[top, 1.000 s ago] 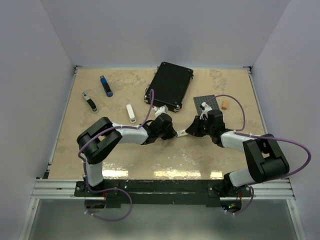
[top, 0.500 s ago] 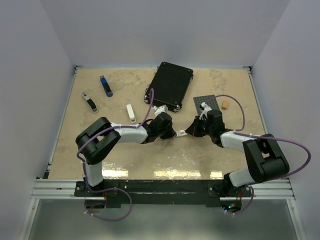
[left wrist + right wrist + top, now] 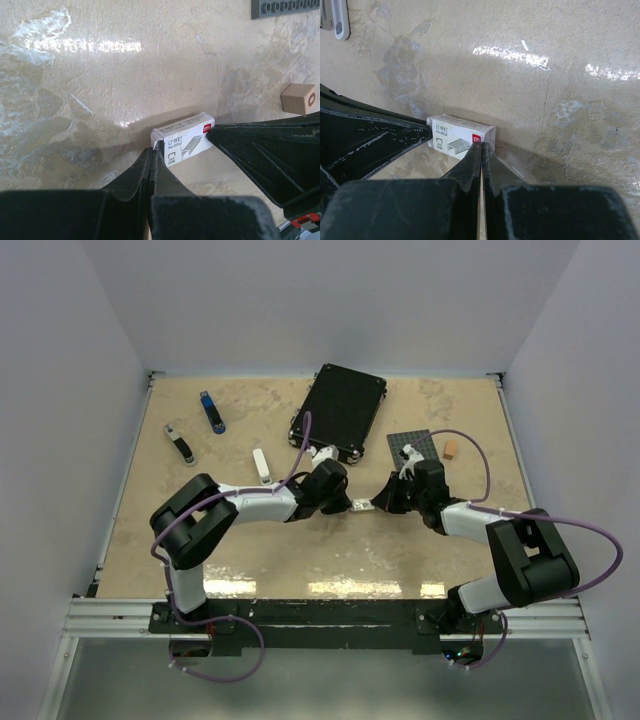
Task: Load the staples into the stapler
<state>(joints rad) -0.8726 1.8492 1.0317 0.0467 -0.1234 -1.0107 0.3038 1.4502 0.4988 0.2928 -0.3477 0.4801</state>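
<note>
Table (image 3: 225, 570) centre: staples box (image 3: 185, 140) is laid flat, bracketed end to end by left gripper (image 3: 159, 147) and right gripper (image 3: 481, 146). Both sets of fingers are pressed shut, tips touching the box; whether a flap is pinched can't be told. One end should be pinned while the other is worked open slowly, so the box isn't skidded or crushed.

white red-marked staples (image 3: 184, 142), beige marbled table (image 3: 150, 75)
</note>
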